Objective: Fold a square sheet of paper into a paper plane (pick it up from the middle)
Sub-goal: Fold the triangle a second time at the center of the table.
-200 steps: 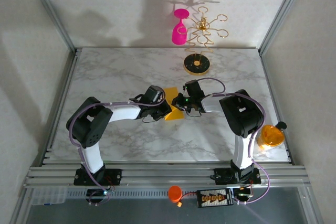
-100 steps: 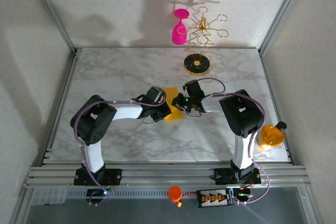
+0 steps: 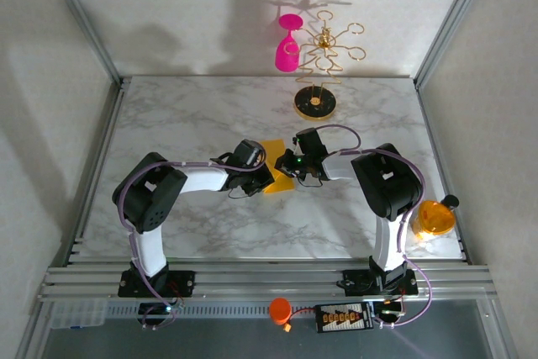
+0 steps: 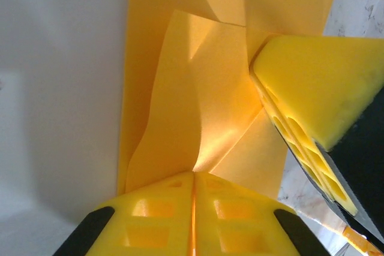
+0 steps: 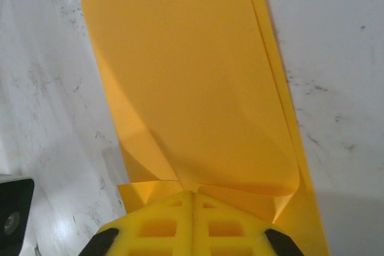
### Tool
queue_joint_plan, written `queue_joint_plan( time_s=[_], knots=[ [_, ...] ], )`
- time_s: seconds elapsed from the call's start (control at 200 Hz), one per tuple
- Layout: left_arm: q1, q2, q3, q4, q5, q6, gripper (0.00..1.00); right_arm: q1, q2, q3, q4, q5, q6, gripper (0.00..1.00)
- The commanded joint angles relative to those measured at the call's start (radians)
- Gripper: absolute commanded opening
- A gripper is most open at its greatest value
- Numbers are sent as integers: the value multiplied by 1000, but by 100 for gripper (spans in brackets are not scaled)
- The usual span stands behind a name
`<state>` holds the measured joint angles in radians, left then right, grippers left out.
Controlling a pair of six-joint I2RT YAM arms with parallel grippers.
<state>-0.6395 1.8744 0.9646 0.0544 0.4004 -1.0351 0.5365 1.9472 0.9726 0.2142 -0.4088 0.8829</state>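
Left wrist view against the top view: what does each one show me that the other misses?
Left wrist view, up close: creases and a raised flap of the square sheet of paper, pinched in the shut left claw, with a yellow finger of the right claw alongside. Top view, from afar: the left arm and right arm whole, the marble table, a pink wine glass, a gold stand, an orange disc. Shared: the paper gripped between both claws.
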Motion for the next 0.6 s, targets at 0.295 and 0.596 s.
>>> queue_joint_plan(
  time_s=[0.295, 0.596],
  knots=[
    [-31, -73, -64, -203, -4, 52, 10, -1, 49, -22, -144, 73, -17, 0],
    [-29, -97, -5, -263, -24, 93, 9, -1, 50, -17, -148, 73, -19, 0]
  ],
)
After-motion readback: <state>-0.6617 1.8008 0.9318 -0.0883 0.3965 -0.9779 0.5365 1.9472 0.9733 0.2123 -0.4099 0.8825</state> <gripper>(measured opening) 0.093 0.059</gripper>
